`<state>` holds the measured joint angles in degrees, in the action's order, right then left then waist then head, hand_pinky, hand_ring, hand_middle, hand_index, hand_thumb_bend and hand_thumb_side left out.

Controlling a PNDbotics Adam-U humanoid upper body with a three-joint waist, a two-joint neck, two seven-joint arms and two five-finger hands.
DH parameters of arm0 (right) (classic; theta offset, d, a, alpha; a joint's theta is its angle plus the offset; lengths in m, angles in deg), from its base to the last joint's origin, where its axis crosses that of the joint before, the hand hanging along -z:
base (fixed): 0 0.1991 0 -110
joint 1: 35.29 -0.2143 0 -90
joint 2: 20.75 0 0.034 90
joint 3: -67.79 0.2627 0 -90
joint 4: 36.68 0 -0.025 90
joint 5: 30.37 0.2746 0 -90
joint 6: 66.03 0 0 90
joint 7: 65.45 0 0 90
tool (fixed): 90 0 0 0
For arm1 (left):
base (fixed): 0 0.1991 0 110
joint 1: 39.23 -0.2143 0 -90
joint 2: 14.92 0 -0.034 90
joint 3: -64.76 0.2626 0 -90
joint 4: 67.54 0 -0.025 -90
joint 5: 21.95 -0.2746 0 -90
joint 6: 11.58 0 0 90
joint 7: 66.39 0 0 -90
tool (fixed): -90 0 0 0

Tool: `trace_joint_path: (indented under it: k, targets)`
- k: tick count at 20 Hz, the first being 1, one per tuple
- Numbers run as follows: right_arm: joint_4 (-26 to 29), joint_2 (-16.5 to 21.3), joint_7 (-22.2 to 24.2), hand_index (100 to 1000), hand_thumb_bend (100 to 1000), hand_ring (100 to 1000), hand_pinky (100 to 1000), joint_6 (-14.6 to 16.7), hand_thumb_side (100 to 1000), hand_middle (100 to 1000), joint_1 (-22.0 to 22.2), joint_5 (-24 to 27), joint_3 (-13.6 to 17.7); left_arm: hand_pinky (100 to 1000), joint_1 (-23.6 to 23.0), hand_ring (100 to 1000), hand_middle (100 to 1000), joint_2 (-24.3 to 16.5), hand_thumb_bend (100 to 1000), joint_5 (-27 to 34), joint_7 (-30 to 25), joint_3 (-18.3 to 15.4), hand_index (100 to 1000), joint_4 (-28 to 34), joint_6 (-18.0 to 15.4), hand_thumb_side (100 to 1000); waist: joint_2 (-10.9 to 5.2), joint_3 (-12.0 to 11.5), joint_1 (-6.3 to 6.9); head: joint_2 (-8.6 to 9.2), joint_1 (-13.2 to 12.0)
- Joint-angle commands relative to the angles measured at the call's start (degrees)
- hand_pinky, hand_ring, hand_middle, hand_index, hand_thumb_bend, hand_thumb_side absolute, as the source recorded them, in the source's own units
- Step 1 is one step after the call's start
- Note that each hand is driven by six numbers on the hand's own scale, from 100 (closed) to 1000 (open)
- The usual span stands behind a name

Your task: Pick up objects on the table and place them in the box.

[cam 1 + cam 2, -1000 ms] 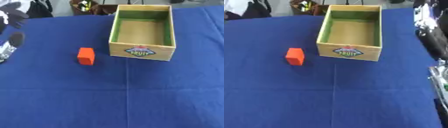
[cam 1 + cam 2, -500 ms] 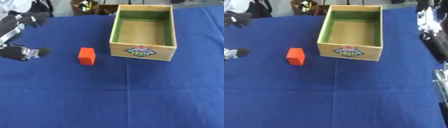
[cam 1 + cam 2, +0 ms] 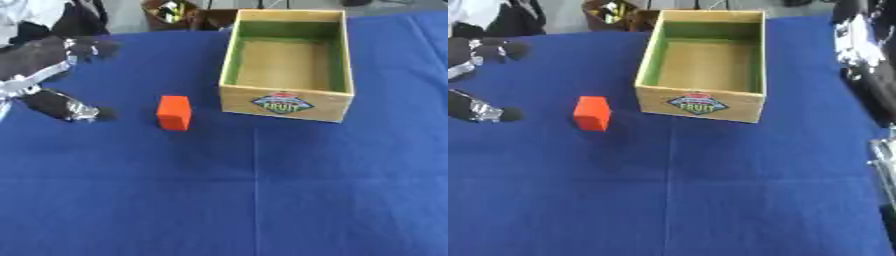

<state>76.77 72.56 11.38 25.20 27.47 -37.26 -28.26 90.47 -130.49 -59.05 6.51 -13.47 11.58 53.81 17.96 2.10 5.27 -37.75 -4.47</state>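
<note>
An orange block [image 3: 174, 112] stands on the blue cloth, a short way left of the wooden fruit box [image 3: 290, 102], whose inside is bare. My left hand [image 3: 48, 77] reaches in from the left edge, open, with thumb and fingers spread wide and pointing toward the block. Its nearest fingertip is a little left of the block and does not touch it. My right arm [image 3: 868, 60] shows along the right edge of the right eye view; the hand itself is partly in sight.
A blue cloth [image 3: 262, 190] covers the table. Dark clutter and a basket [image 3: 175, 12] sit beyond the far edge behind the box. The near half of the cloth holds nothing.
My left hand has come in from the left edge and moved right toward the orange block, its fingers spreading. The block and box have stayed put.
</note>
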Motion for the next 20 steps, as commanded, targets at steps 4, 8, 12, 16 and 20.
trace_joint_path:
  k: [4,8,12,16,20]
  targets:
    - [1.1,1.0,0.6,804,152,863,919,0.1,629,626,-0.8,0.7,-0.2,725,4.3,816,840,1.5,713,-5.6,-5.5,-0.3,1000,-5.3,-1.5,807,-0.78,0.3,0.12,0.11,-0.7]
    - [1.1,1.0,0.8,804,153,863,920,0.0,630,626,-0.9,0.7,-0.3,727,6.4,818,840,3.1,725,-7.5,-9.0,-0.4,1000,-9.2,-3.9,793,-0.67,0.6,0.27,-0.10,-0.9]
    - [1.1,0.8,1.0,803,154,864,921,-0.2,630,624,-0.9,0.8,-0.4,728,8.3,818,833,4.7,724,-7.5,-12.7,-0.6,1000,-10.5,-4.5,786,-0.56,0.8,0.36,-0.17,-1.1]
    - [1.1,0.9,1.2,801,157,864,922,-0.2,631,624,-0.9,0.8,-0.4,725,10.4,814,815,6.5,733,-7.2,-16.4,-0.4,1000,-11.6,-4.4,779,-0.42,1.1,0.49,-0.14,-1.4]
    - [1.1,0.9,1.3,800,155,865,923,-0.3,631,623,-0.9,0.8,-0.5,726,12.2,813,808,7.9,734,-6.8,-19.9,-0.2,995,-11.5,-4.0,777,-0.26,1.5,0.87,-0.50,-1.3]
